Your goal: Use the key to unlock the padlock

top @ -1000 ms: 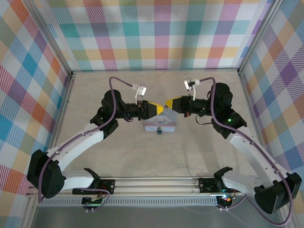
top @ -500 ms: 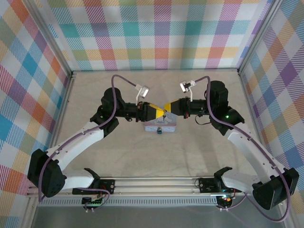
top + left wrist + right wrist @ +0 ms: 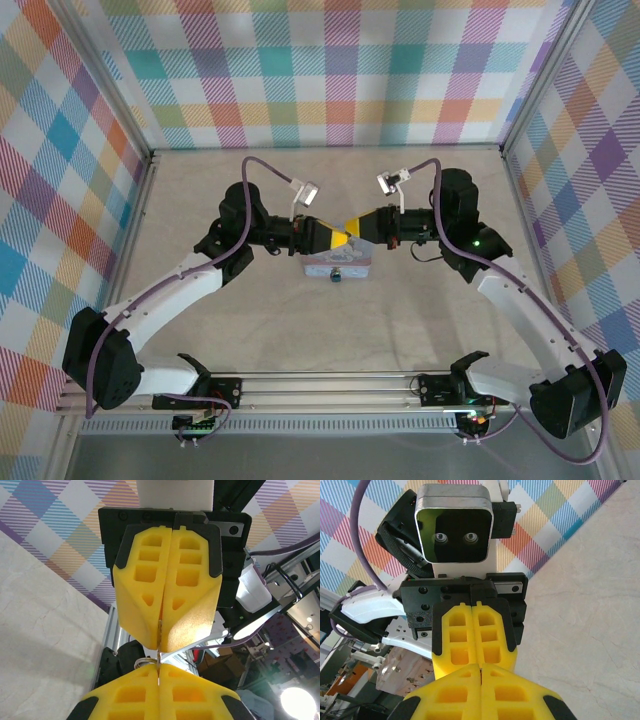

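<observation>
Key, a thin metal sliver, bridges the small gap between two tools that meet tip to tip. The left tool is clamped shut on the end nearer its own camera, and the right tool is clamped shut on the other end. This looks like a handover, so the right tool should let go only once the left grip is firm. The left should pinch the bow and leave the blade free for the keyhole. Below the meeting point, near the middle of the table, the padlock lies at the near edge of a pale blue tin; whether it is fastened to the tin I cannot tell. The left wrist view gives the sliver and a small ring beside it, the overhead view gives the padlock's place, and in the right wrist view the closed seams hide the key.
</observation>
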`<state>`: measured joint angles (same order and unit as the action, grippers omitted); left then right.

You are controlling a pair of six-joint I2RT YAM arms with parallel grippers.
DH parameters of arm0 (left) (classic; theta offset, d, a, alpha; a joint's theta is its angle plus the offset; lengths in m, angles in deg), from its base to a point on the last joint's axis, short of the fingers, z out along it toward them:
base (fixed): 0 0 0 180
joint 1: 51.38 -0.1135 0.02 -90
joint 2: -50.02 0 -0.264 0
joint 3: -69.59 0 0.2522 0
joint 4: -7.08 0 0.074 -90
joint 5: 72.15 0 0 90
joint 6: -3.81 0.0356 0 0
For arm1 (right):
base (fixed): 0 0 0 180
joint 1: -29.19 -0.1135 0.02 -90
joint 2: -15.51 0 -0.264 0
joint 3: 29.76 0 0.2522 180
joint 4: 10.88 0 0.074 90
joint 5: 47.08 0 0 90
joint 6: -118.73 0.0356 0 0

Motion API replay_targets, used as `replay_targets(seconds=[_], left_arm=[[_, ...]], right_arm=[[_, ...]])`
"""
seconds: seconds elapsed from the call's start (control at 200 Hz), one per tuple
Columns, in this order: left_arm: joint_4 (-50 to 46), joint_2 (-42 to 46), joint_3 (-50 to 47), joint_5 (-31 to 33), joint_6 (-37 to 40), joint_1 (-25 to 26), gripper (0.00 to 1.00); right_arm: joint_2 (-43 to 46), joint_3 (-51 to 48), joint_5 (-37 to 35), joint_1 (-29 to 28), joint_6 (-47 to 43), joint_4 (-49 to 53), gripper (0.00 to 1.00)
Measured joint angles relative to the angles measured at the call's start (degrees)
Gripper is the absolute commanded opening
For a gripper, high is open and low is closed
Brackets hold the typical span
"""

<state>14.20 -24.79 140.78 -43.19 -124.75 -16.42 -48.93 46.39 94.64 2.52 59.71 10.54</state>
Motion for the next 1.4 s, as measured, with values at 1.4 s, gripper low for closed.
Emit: replay_targets(seconds=[1.4], left_arm=[[8.57, -0.09, -2.56, 7.89, -4.98, 0.52, 0.26]], right_arm=[[7.54, -16.35, -14.34, -3.06, 15.13, -27.26, 0.0]])
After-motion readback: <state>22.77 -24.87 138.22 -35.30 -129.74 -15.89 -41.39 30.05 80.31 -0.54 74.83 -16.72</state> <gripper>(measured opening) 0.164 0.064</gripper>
